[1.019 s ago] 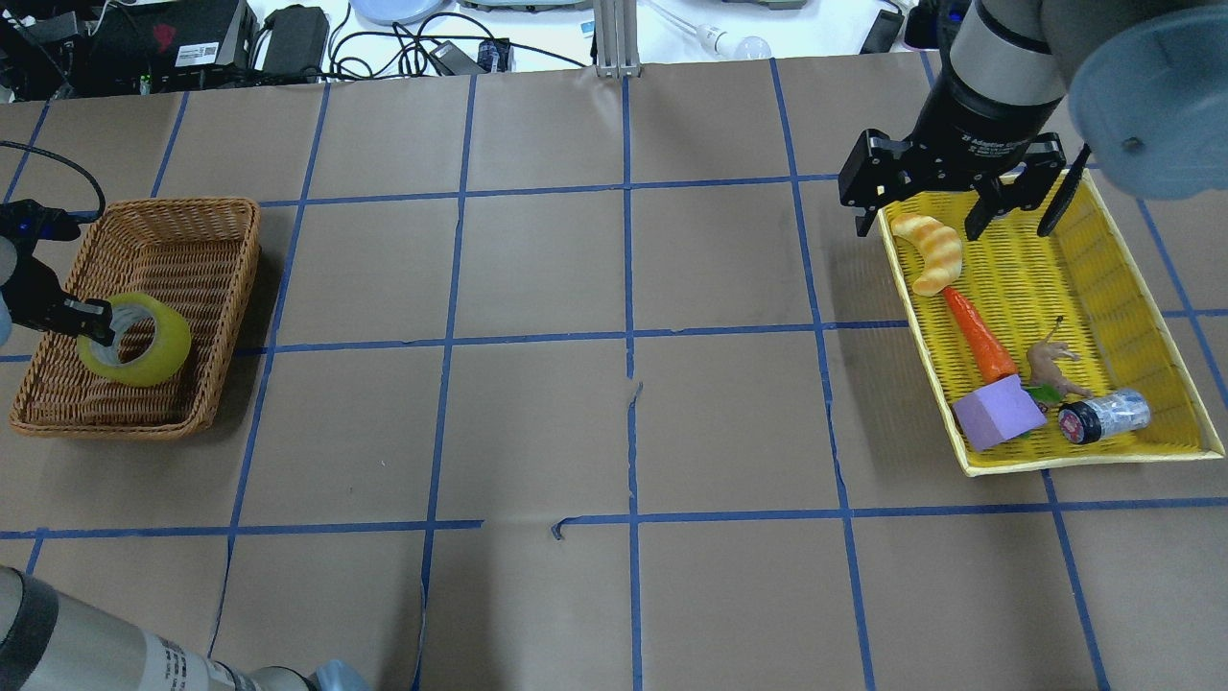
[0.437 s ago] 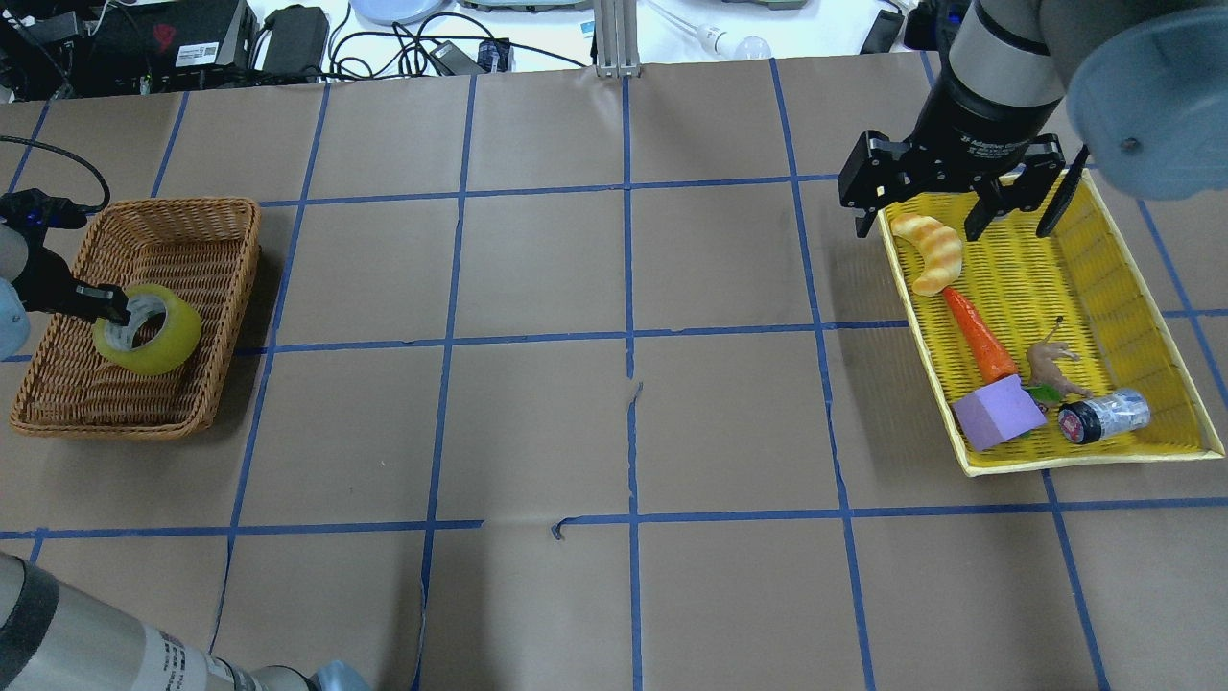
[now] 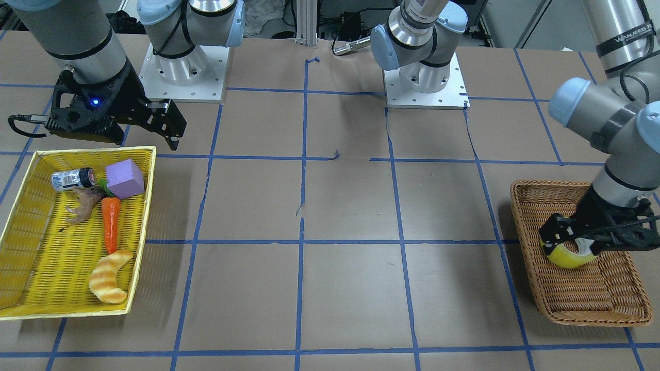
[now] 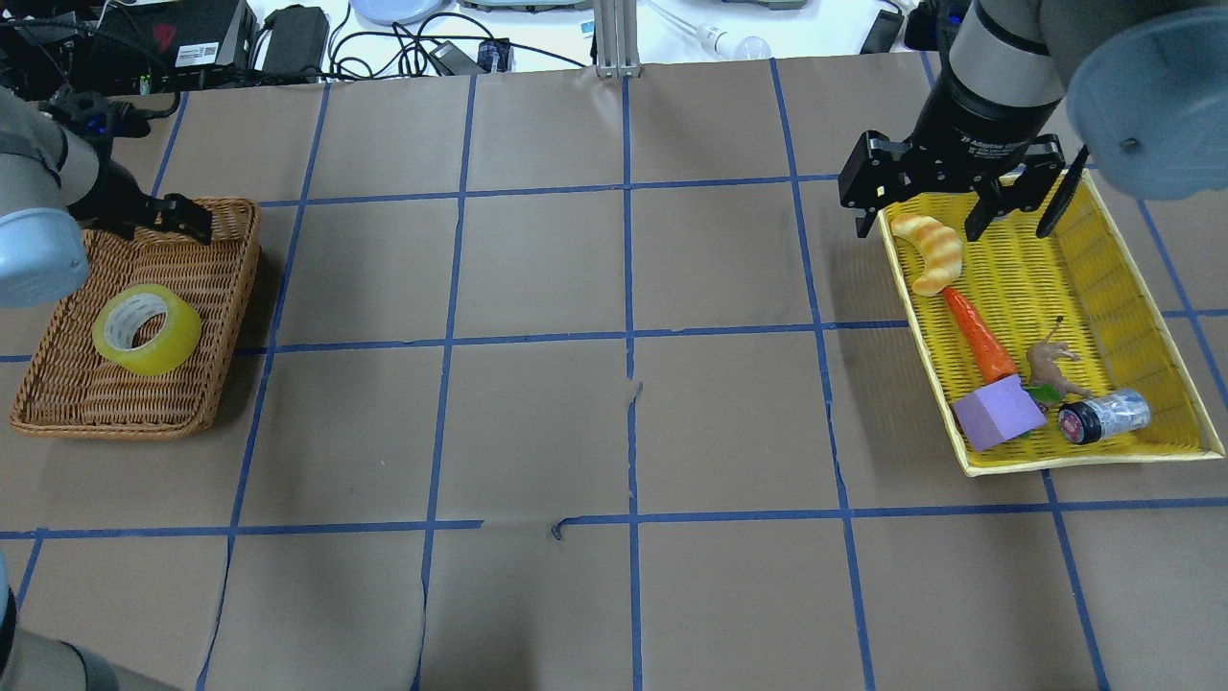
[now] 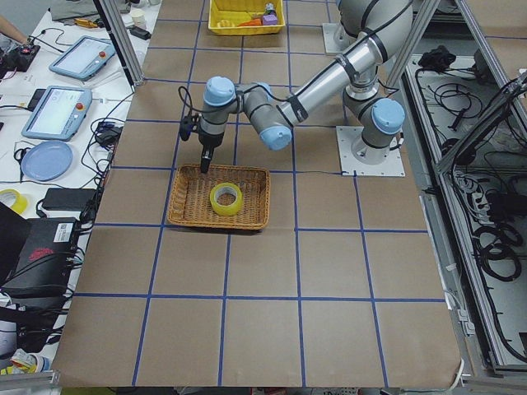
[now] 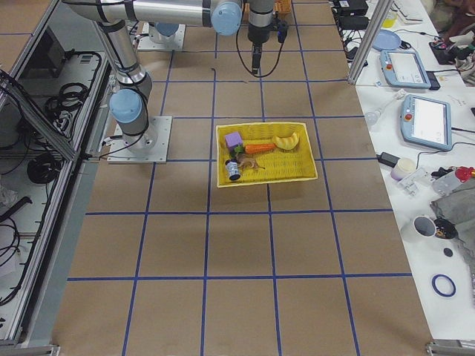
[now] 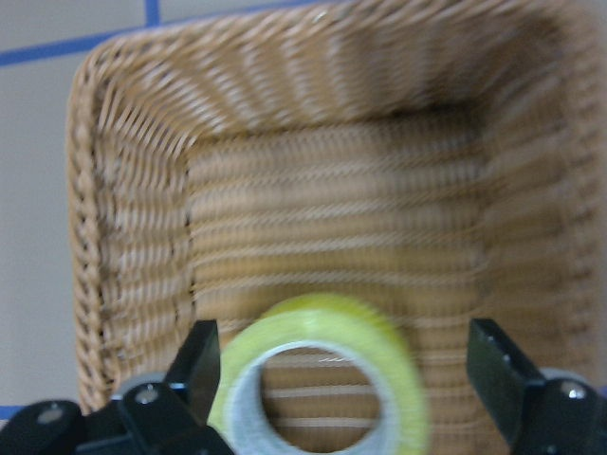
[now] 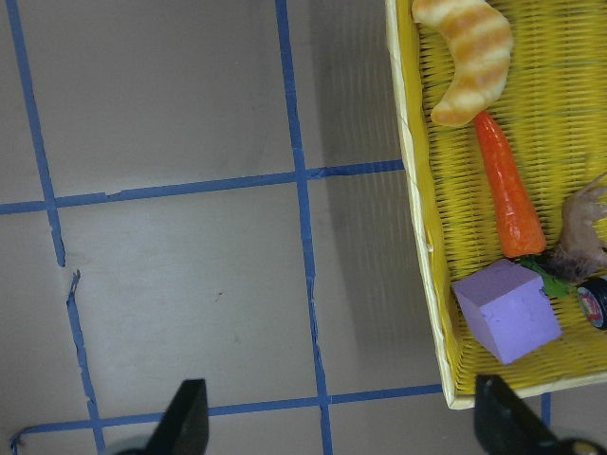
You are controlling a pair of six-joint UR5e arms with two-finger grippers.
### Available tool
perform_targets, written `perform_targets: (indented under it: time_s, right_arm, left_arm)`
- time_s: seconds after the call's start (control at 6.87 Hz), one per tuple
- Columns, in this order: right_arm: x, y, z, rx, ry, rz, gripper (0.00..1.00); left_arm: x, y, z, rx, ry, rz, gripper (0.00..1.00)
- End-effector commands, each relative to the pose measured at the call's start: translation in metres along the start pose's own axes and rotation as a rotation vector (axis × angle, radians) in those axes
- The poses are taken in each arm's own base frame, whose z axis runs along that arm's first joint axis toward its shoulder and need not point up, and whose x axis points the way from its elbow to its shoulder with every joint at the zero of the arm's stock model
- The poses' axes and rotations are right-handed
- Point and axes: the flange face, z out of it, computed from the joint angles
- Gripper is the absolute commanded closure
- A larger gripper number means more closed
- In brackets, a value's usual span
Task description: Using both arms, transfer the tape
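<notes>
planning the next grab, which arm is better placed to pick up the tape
Left. The tape lies in the wicker basket with the open left claw over that basket; the right claw hangs across the table at the yellow tray.

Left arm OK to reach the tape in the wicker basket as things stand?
Probably yes. The tape lies flat and alone in the wicker basket, nothing covering it, and the left gripper is open over the basket.

Yellow-green tape (image 4: 175, 338), apparently pale inside; tan woven basket (image 4: 58, 398).
</notes>
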Motion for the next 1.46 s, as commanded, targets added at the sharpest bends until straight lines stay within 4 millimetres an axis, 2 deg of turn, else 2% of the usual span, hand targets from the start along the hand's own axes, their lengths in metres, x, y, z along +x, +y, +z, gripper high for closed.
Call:
perform_targets:
  time_s: [0.0,0.15,0.29,0.44,0.73,1.02,1.31]
  right_arm:
    - [0.0,0.001,0.0,0.0,0.001,-0.001,0.0]
    - [0.0,0.001,0.0,0.0,0.001,-0.001,0.0]
    - [0.0,0.001,0.0,-0.002,0.002,-0.001,0.0]
    - [0.0,0.001,0.001,-0.002,0.001,-0.001,0.0]
    - [0.0,0.001,0.001,-0.003,0.003,-0.001,0.0]
    - [0.0,0.0,0.002,-0.003,0.003,-0.002,0.0]
    - [0.0,0.001,0.001,-0.003,0.003,-0.002,0.0]
  left_arm:
    - [0.135,0.001,-0.049,-0.021,0.073,-0.074,0.0]
    - [0.196,0.014,-0.069,-0.057,0.097,-0.122,0.0]
    - [0.247,0.029,-0.094,-0.077,0.115,-0.11,0.0]
    - [0.263,0.033,-0.12,-0.111,0.119,-0.099,0.0]
    - [0.257,0.027,-0.174,-0.228,0.109,-0.099,0.0]
    - [0.248,0.019,-0.186,-0.253,0.096,-0.111,0.0]
    - [0.236,0.024,-0.195,-0.271,0.087,-0.125,0.0]
